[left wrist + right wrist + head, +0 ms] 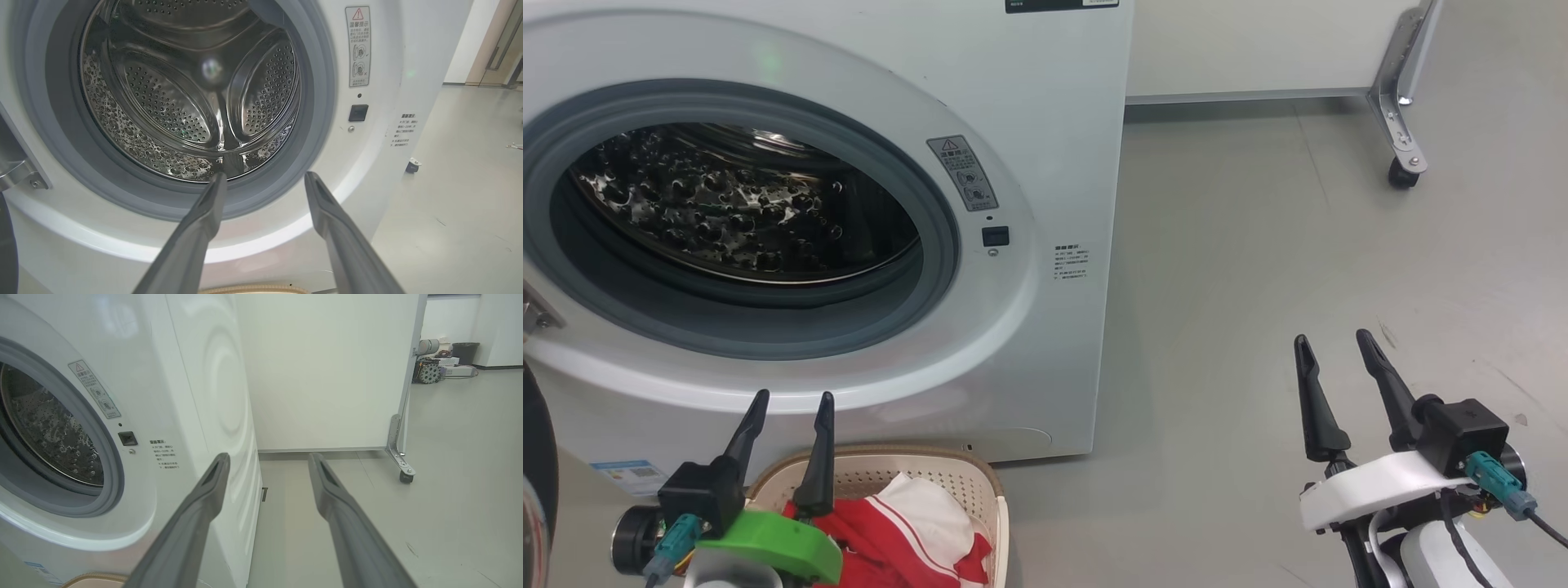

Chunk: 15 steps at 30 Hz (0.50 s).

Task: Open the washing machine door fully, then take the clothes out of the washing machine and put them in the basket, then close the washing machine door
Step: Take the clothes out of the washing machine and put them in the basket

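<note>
Left gripper (794, 395): fingers spread wide, empty, over the basket (915, 451); washing machine door (538, 449) swung open just to its left, hinge side nearest; this arm is nearer.
Clothes (907, 523): in the basket, on the floor at the washing machine (1045, 122) foot.
Drum (184, 102): left wrist view sees to its back, no red fabric; head view sees less.
Right gripper (1333, 336): wide, empty, well right of the machine.
</note>
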Tool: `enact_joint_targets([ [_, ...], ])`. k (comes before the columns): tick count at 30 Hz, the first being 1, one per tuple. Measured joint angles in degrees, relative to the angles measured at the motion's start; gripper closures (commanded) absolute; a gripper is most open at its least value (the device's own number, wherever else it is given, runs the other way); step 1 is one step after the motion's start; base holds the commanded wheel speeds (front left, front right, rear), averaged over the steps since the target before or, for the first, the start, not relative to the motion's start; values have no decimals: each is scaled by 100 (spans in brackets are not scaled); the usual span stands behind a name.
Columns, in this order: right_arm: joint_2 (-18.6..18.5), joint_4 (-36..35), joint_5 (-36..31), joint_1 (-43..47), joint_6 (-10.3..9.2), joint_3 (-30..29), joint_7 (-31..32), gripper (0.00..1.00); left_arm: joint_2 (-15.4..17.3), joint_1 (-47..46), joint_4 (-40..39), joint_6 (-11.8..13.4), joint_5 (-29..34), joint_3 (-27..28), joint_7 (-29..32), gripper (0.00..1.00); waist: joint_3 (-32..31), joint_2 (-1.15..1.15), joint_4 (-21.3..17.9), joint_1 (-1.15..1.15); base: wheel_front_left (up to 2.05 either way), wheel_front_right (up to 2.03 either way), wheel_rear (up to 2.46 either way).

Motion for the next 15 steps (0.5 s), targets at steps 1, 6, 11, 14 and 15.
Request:
enact_joint_targets([
  [1, 3, -3, 0, 14, -2, -19, -1, 0, 0, 19, -25, 0, 0, -15, 0, 0, 3, 0, -3, 0, 0, 0, 0],
  [6, 19, -3, 0, 45, -51, -66, -1, 0, 0, 64, -142, 0, 0, -51, 0, 0, 16, 0, -14, 0, 0, 0, 0],
  [11, 19, -3, -1, 47, -101, -76, -1, 0, -1, 184, -194, 0, 0, -129, 0, 0, 28, 0, -21, 0, 0, 0, 0],
  [14, 18, -3, -2, 49, -102, -90, -1, 0, -1, 247, -232, 0, 0, -142, 0, 0, 27, 0, -22, 0, 0, 0, 0],
  [15, 16, -3, -3, 49, -103, -94, -1, 0, -1, 253, -247, 0, 0, -147, 0, 0, 26, 0, -22, 0, 0, 0, 0],
])
